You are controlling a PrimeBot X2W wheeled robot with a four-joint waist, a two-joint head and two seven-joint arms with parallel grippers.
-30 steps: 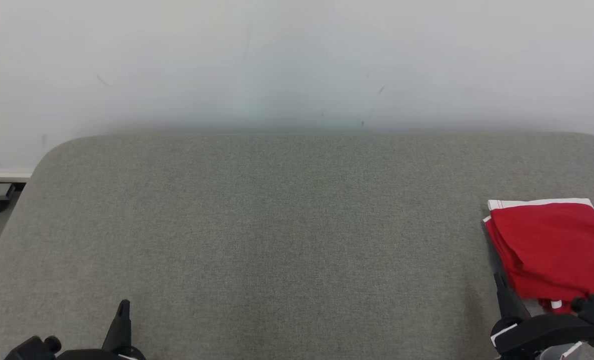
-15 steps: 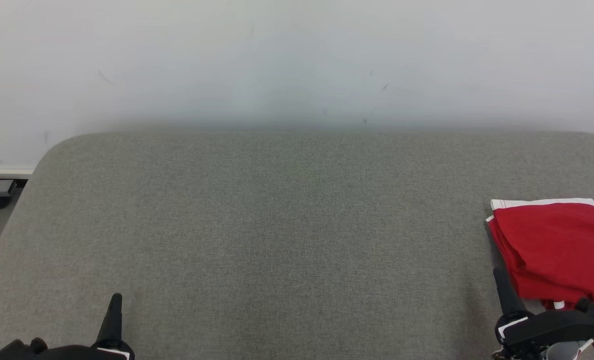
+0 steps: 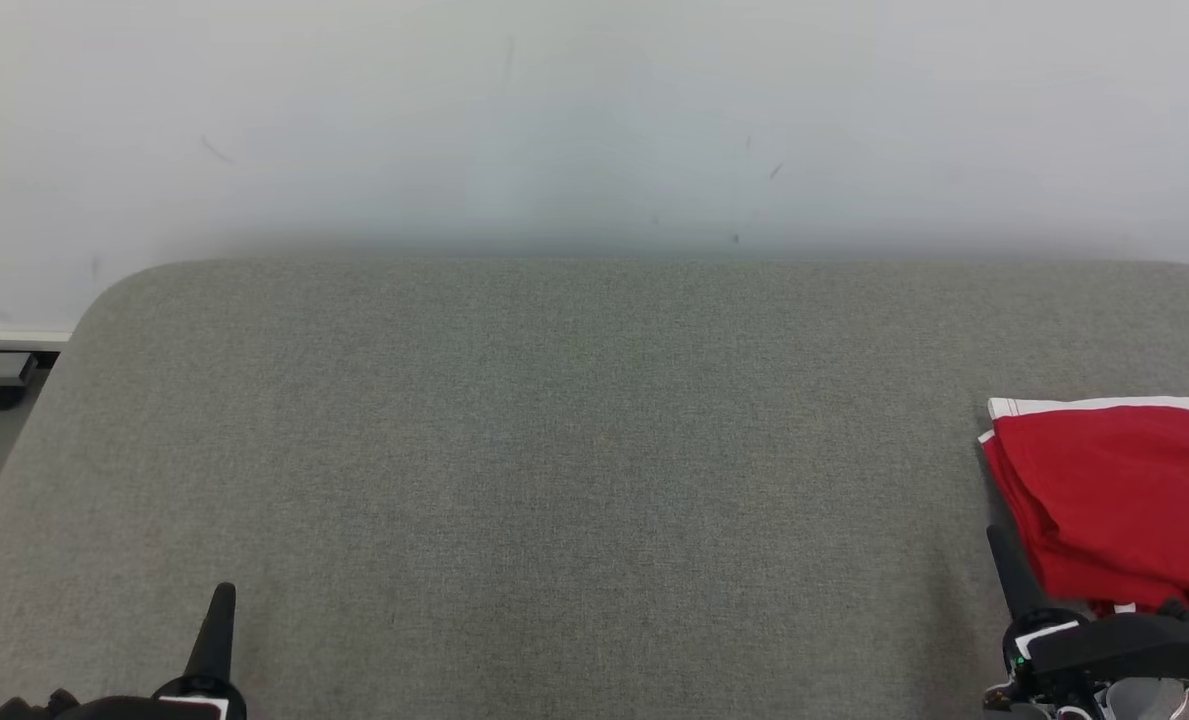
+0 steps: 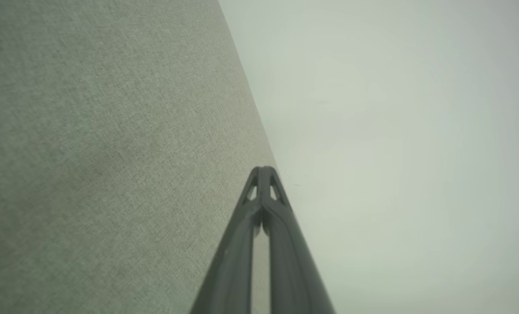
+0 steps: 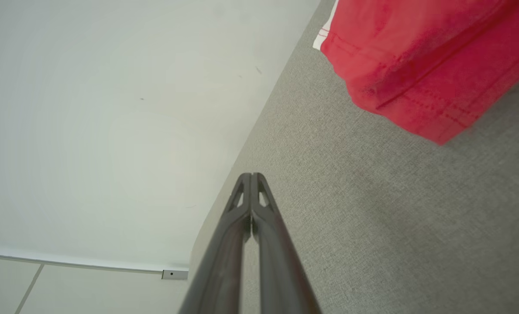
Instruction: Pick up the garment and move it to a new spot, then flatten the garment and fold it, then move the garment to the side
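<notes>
The left gripper (image 3: 222,596) sits low at 7 o'clock in the head view. Its two dark fingers are pressed tight together with nothing between them. The right gripper (image 3: 999,535) sits low at 5 o'clock, and its fingers are pressed together too, holding nothing. Both point up toward 12 o'clock over the grey padded top (image 3: 554,450). Just beside the right gripper, at about 1 o'clock from its tip, lies the red garment (image 3: 1104,495). In the right wrist view a strip of grey cloth shows between the fingers and the red cloth, so they look apart. The garment looks folded into a neat pile with a white band along its far edge. It rests near the right side of the padded top, at 4 o'clock in the head view. A pale wall (image 3: 594,120) stands behind at 12 o'clock. The folding looks done and the garment seems already put to the side, so the last step looks about finished. If it must go farther, the right gripper would need to open and pinch all the layers at once, so the pile does not fall apart.
</notes>
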